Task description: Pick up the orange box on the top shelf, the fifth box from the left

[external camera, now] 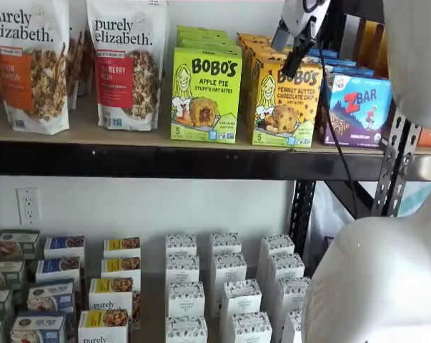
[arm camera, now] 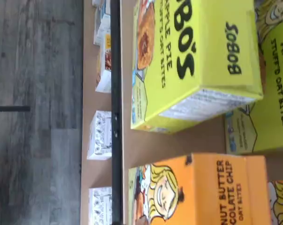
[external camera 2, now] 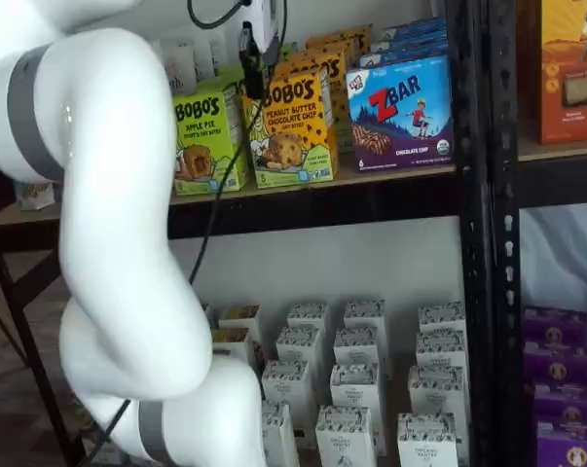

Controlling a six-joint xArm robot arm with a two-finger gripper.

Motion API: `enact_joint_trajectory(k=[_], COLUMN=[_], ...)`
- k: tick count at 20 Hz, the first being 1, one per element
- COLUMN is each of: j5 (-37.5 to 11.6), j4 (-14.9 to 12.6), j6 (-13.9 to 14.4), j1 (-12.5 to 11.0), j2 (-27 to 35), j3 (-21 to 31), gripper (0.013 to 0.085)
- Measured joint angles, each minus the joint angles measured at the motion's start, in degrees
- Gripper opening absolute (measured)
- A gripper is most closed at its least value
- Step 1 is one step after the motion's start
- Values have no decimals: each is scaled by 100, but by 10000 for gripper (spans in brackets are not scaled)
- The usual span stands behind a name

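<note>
The orange box [external camera: 286,100] stands upright on the top shelf [external camera: 165,161], at the front of a row of like boxes; it shows in both shelf views [external camera 2: 293,126]. In the wrist view the orange box [arm camera: 202,192] lies close below the camera, behind the shelf's black beam [arm camera: 115,117]. My gripper [external camera: 292,66] hangs in front of the box's upper edge, its black fingers seen side-on, so no gap can be judged. It shows the same way in a shelf view [external camera 2: 252,78]. Whether the fingers touch the box I cannot tell.
A lime-green Apple Pie box [external camera: 204,96] stands just left of the orange box, a blue ZBar box [external camera: 358,107] just right. Granola bags [external camera: 122,64] stand farther left. Small white cartons [external camera: 222,286] fill the lower shelf. My white arm [external camera 2: 118,243] blocks part of both shelf views.
</note>
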Motion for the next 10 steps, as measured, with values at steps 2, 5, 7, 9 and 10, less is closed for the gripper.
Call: enact_joint_trajectory(k=[2, 5, 7, 9, 10], j5=[-65, -154, -196, -219, -231], j4=[-64, -96, -117, -132, -156], j6=[-39, -106, -147, -179, -187], j1=[-9, -46, -72, -95, -94], j2=[12, 16, 12, 15, 25], j3=[58, 159, 210, 240, 256], gripper=[850, 850, 850, 850, 850])
